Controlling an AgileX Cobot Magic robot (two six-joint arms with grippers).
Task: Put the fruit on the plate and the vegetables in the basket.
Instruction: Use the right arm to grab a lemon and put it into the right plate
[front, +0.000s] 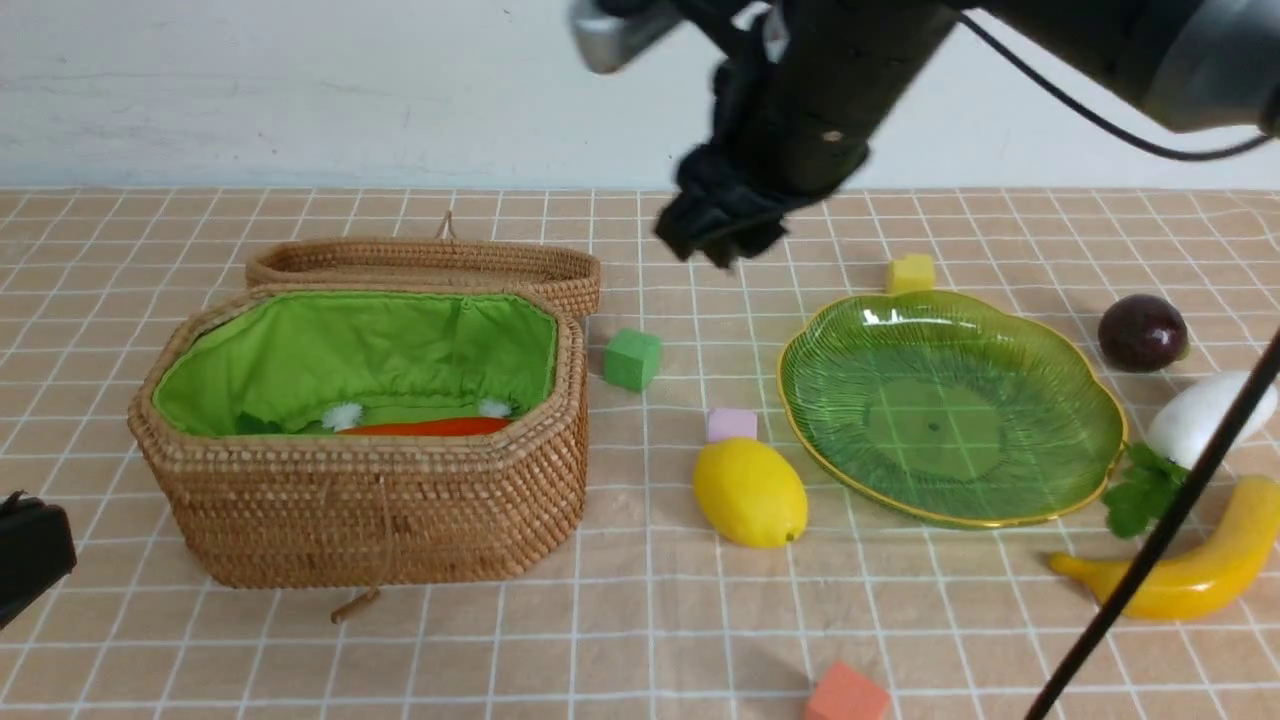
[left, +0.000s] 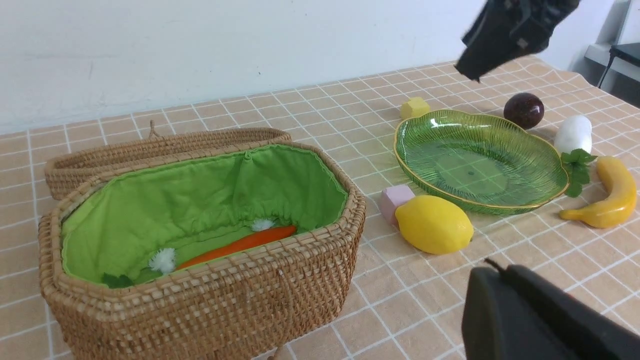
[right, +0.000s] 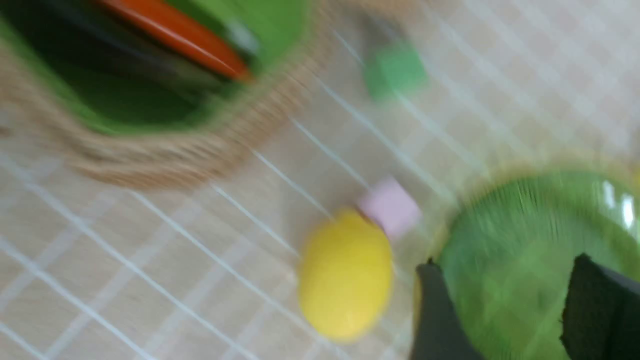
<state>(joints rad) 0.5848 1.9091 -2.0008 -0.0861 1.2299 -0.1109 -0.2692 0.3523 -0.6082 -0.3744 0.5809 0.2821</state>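
Fingers (right: 435, 320) of my right hand (front: 715, 235) stand apart and empty, high over the cloth (front: 640, 620), ready, I judge, to drop on the lemon (front: 750, 492) below, nearer me. A pink cube (front: 731, 423) crowds it from behind. Rightward lies the bare plate (front: 940, 400), leftward the basket (front: 380, 520) holding the carrot (front: 430, 427). My left hand (front: 30, 555) is closed, far off.

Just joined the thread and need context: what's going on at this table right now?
It is a sorting run, partly done. The right gripper hangs open and empty above the table, between the basket and the plate. The left gripper is held shut, high up at the near left edge. The carrot lies inside the open basket. The plate holds nothing. The lemon, banana, maroon fruit and white radish lie on the table around it.
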